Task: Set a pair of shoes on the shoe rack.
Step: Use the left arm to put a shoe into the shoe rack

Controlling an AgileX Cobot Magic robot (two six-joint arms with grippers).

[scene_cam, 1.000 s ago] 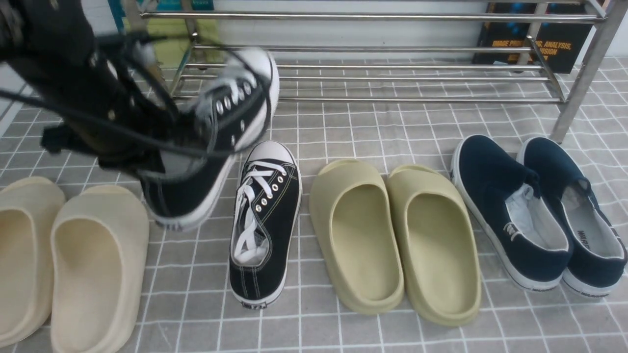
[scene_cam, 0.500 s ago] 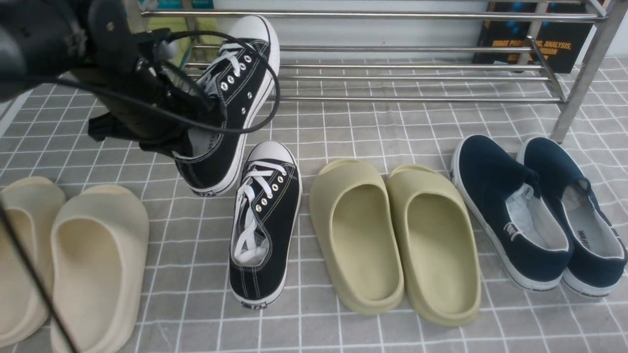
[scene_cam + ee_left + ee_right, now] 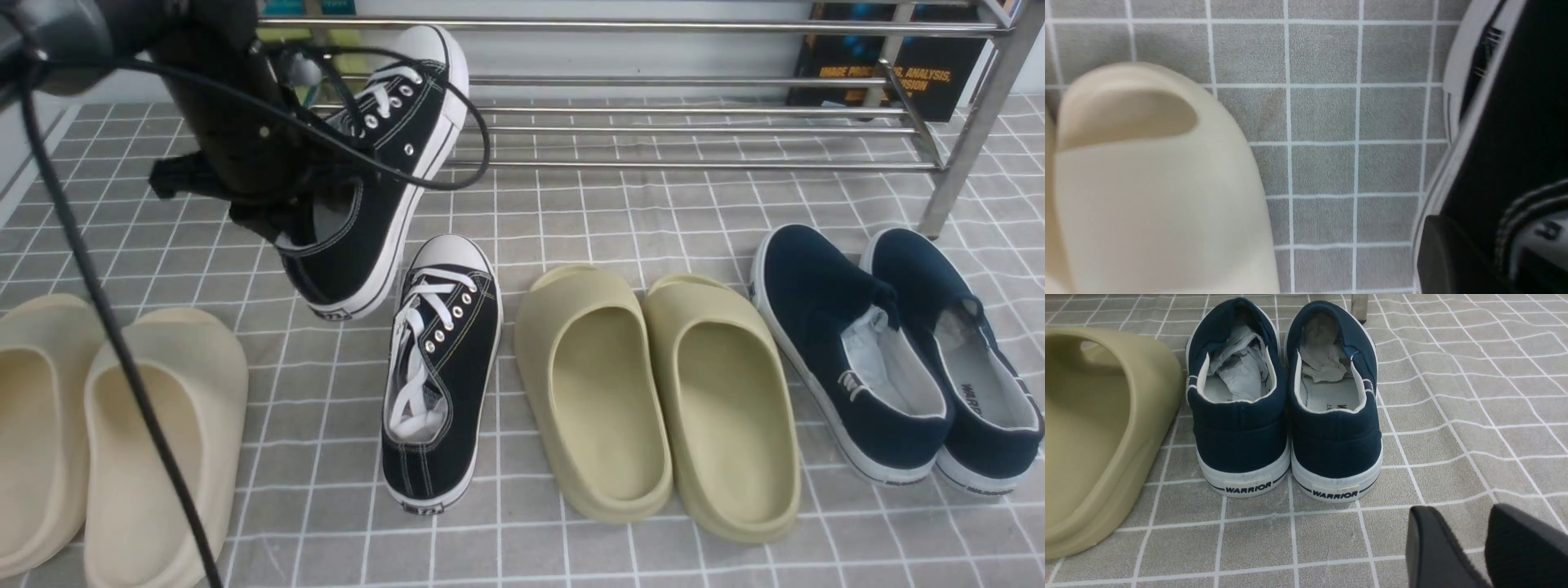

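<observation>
Holds raised sneaker in left jaws, toe leading, shoe rack just ahead of jaws; shows right jaws narrow, empty.

Left arm: matte black, boxy housing at the far left of the scene. One small silver screw head shows on its face. A smooth grey rounded collar sits above the housing, and a black angular bracket projects from its left side. Cabling: one thick black cable runs from the far left corner to the near edge, and thinner black wires loop off the housing to the right. Left gripper finger, wrist view: matte black, rounded corner, blurred. Right gripper, wrist view: two black fingers with blunt rounded tips, one with a finely grained face.
</observation>
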